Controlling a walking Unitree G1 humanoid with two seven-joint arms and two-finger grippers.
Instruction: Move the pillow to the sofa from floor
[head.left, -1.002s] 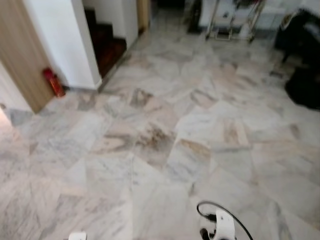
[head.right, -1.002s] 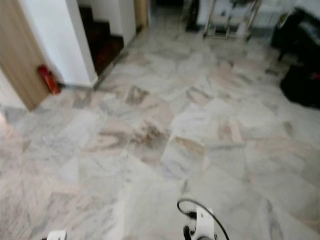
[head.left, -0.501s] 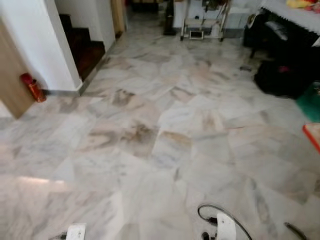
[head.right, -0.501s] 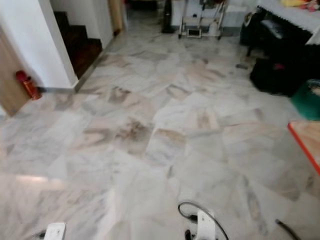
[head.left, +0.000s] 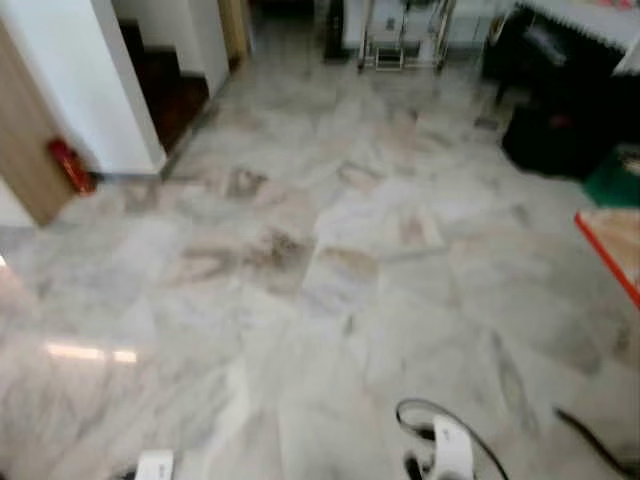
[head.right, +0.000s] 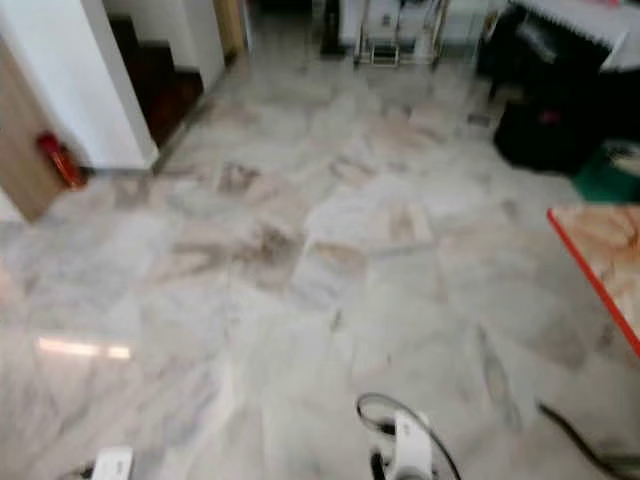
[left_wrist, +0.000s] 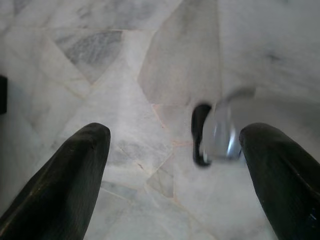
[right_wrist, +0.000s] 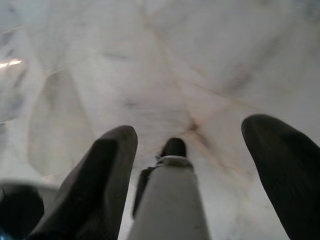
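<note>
Both arms hang low over the marble floor (head.left: 300, 300). In the left wrist view my left gripper (left_wrist: 175, 132) is open, its black fingers (left_wrist: 75, 170) wide apart with nothing between them. My right gripper (right_wrist: 190, 127) is open too, with my own grey leg (right_wrist: 170, 200) seen past it. A flat tan table top with a red edge (head.left: 612, 250) stands above the floor at the far right, cut off by the frame; it is not the pillow. The picture is blurred.
A white wall corner (head.left: 120, 90) and dark stairs (head.left: 165, 90) stand at the left, with a red fire extinguisher (head.left: 68, 165) by a wooden panel. A black bag (head.left: 560, 140), a green thing (head.left: 618, 178) and a metal rack (head.left: 400, 40) lie to the right and far back.
The camera has swung to the right as I walk. The wall and extinguisher slid left, and the green thing and red-edged tan thing came into view on the right.
</note>
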